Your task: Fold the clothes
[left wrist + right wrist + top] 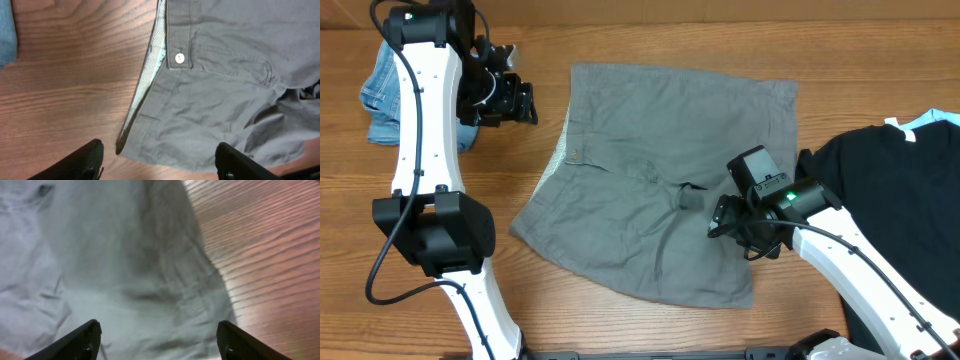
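Left hand (160,154) and right hand (159,334) are hovering wide open, holding nothing.
Grey-olive shorts (660,190) are lying spread just ahead of the left hand and beneath the right; limp, light cotton, probably best pinched at the waistband (177,30) corners.

Matt, creased cloth shorts (660,190), smooth grained wood table (580,320)

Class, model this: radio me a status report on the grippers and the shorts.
Left gripper open, beside the waistband. Right gripper open, over the shorts. Shorts spread out. Denim garment and black T-shirt off to the sides.
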